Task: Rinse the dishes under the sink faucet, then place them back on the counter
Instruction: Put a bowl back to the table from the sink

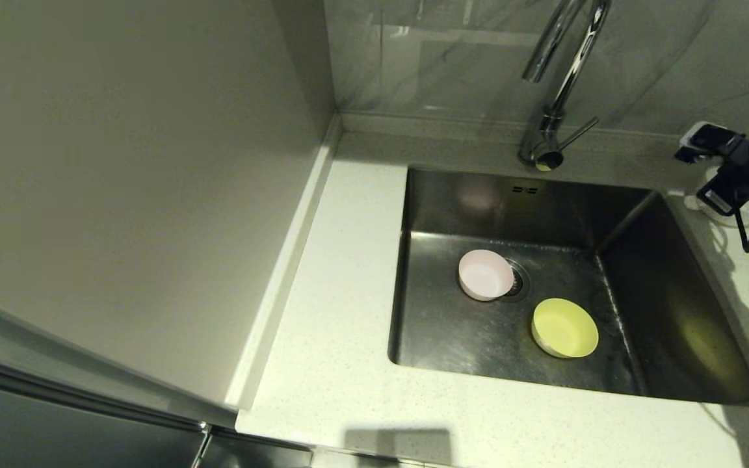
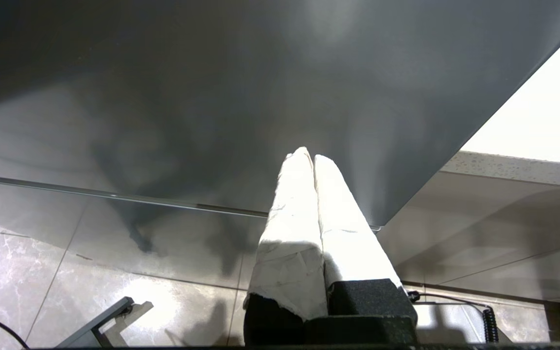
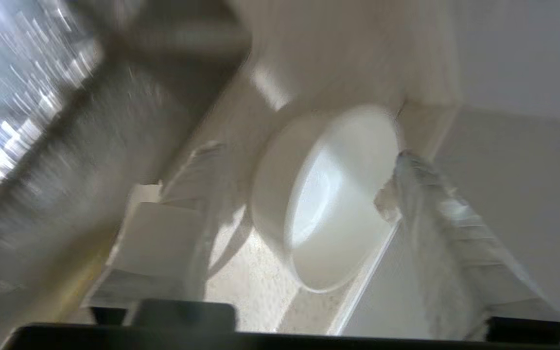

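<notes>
The white bowl (image 3: 328, 204) is sitting on the counter (image 3: 255, 287) between our right gripper's (image 3: 304, 165) spread fingers, unheld. The pink bowl (image 1: 486, 274) and yellow-green bowl (image 1: 564, 327) are lying in the sink (image 1: 673, 312). Our left gripper (image 2: 309, 160) is hanging closed, parked.

My sink (image 1: 667, 305) was brushed steel, dully reflective, and the tap (image 1: 560, 84) polished chrome. The counter (image 1: 342, 312) looked like speckled off-white stone, smooth. The pink bowl (image 1: 484, 274), yellow-green bowl (image 1: 564, 327) and white bowl (image 3: 328, 204) were matt and plain. My claw fingers (image 2: 304, 214) wore wrinkled white tape.
</notes>
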`<state>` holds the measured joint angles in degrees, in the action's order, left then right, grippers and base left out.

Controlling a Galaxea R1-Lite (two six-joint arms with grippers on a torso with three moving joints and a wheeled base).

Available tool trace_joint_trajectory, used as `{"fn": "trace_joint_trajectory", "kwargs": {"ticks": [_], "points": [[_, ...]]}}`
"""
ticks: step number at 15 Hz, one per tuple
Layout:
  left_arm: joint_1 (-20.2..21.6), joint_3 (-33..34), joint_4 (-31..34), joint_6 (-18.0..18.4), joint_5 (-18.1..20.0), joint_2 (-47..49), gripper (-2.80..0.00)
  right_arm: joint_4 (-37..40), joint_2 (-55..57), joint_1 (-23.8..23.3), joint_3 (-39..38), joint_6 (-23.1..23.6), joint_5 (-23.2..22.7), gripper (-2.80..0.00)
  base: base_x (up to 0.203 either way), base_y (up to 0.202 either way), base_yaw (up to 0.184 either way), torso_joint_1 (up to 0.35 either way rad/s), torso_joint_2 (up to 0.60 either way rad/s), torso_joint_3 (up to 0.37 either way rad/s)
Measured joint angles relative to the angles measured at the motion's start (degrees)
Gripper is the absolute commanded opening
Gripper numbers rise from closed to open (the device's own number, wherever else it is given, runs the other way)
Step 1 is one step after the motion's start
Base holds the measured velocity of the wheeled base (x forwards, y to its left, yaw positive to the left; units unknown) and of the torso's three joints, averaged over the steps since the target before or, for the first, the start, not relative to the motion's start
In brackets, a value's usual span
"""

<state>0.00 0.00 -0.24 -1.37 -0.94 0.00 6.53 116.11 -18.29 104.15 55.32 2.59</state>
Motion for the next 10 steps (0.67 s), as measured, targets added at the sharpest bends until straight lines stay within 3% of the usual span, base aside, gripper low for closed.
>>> {"fn": "trace_joint_trajectory", "kwargs": {"ticks": [2, 5, 10], "points": [[0.0, 0.0, 0.0, 0.0, 0.0, 0.0, -2.80, 3.1, -3.1, 2.2, -1.5, -4.9, -2.8, 0.00, 0.000, 0.000, 0.000, 0.000, 0.00, 0.000], [0.0, 0.0, 0.0, 0.0, 0.0, 0.0, -2.80, 10.5, -6.9, 8.5, -5.2, -17.0, -4.5, 0.00, 0.000, 0.000, 0.000, 0.000, 0.00, 0.000], [0.0, 0.0, 0.0, 0.0, 0.0, 0.0, -2.80, 18.9, -9.3, 21.4, -12.1, -39.2, 0.3, 0.00, 0.000, 0.000, 0.000, 0.000, 0.00, 0.000]]}}
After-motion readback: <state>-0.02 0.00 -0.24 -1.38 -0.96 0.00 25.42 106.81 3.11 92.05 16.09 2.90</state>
